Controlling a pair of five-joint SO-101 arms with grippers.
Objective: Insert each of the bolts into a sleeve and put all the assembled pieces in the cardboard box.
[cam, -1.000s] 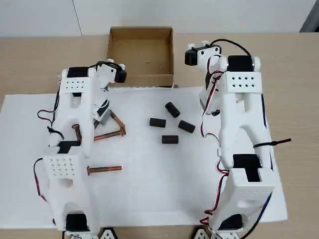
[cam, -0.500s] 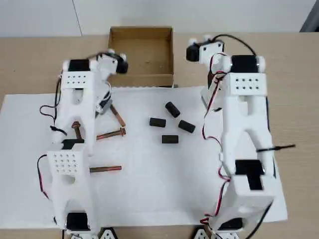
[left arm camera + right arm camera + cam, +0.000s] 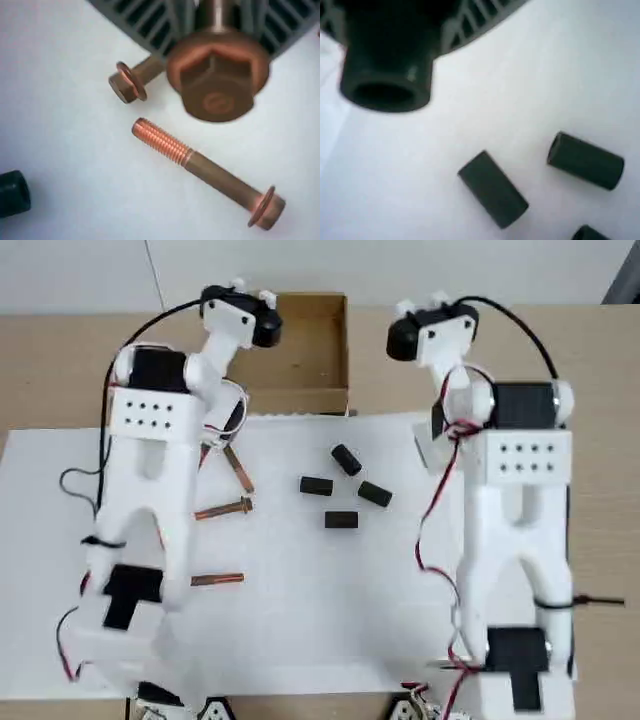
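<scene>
Left gripper point(image 3: 216, 20) grips a copper bolt point(image 3: 218, 80); right gripper point(image 3: 390, 22) grips a black sleeve point(image 3: 386, 75).

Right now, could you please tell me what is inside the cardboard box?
Bare floor shows inside the cardboard box, with nothing resting on that part. Its left side is hidden behind the left arm.

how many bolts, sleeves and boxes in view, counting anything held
bolts: 5, one of them held
sleeves: 5, one of them held
box: 1
total: 11, though an arm may hide more
</scene>
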